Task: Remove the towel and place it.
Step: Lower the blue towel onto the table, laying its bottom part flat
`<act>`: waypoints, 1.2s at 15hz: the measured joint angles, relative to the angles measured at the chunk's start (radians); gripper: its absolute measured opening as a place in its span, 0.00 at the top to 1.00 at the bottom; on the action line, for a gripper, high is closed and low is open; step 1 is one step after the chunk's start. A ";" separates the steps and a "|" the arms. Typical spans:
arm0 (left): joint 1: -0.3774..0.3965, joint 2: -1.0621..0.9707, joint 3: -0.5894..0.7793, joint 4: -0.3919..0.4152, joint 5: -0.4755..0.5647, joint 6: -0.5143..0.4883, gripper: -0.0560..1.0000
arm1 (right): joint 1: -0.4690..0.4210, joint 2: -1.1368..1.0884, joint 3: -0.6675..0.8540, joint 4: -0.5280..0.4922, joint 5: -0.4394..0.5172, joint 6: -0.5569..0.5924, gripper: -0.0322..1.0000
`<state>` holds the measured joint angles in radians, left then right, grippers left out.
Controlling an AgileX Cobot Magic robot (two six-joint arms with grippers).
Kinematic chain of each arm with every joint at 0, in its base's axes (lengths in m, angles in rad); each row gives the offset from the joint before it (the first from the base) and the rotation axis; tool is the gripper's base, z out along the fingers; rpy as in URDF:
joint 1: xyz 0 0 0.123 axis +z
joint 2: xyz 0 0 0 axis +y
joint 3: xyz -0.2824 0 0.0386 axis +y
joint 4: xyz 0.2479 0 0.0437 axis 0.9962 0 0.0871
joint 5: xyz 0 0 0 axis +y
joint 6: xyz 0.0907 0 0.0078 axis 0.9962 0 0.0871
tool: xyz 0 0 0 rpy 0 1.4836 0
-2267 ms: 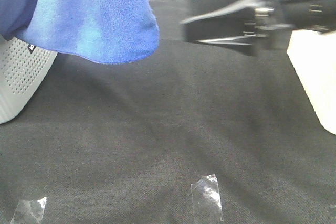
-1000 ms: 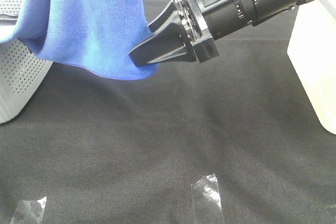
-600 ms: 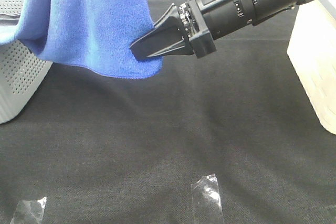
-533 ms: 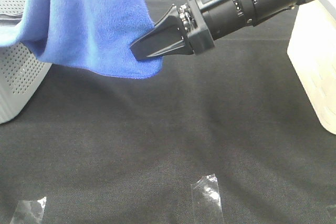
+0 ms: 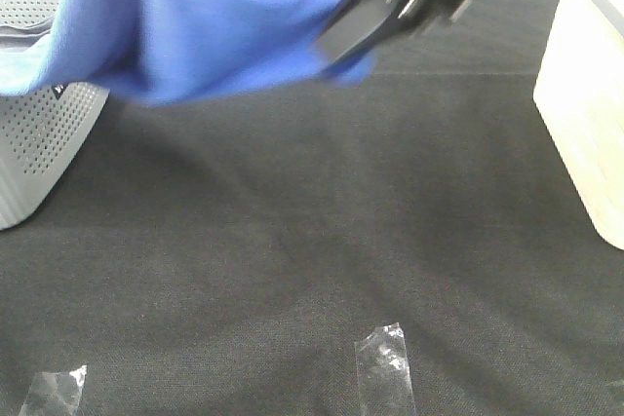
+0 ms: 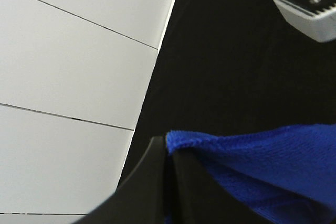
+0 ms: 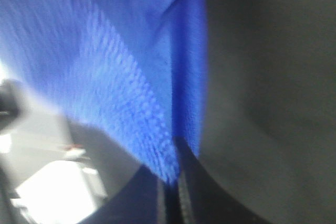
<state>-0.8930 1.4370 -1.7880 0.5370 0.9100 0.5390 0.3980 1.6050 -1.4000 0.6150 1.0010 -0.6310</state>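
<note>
basket [image 5: 39, 138]: grey, perforated, far left on the bench [image 5: 312, 241]; towel [image 5: 214, 26] overlapped its rim, contact unclear.
left pincer [image 6: 167, 148]: clenched on a towel hem; outside the high view.
towel: aloft, stretched between both pincers, probably to clear the basket.
right pincer [image 5: 363, 18]: clamped on towel's right corner; motion-blurred.
hidden: towel top cropped; white tag unseen.

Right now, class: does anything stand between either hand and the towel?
Nothing visible does. The left hand and the right hand are each shut on an edge of the towel, with no gap showing.
</note>
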 joint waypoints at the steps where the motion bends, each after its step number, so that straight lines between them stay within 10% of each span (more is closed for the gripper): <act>1: 0.000 0.016 0.000 0.010 -0.007 -0.006 0.95 | 0.000 -0.006 -0.082 -0.125 0.044 0.124 0.97; 8: 0.082 0.162 0.000 0.304 -0.347 -0.350 0.95 | 0.000 -0.011 -0.530 -0.669 0.123 0.420 0.97; 18: 0.324 0.180 0.000 0.322 -0.754 -0.499 0.95 | 0.000 -0.012 -0.552 -0.802 -0.266 0.483 0.97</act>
<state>-0.5690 1.6170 -1.7880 0.8590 0.1560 0.0400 0.3980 1.5930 -1.9520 -0.1870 0.7350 -0.1480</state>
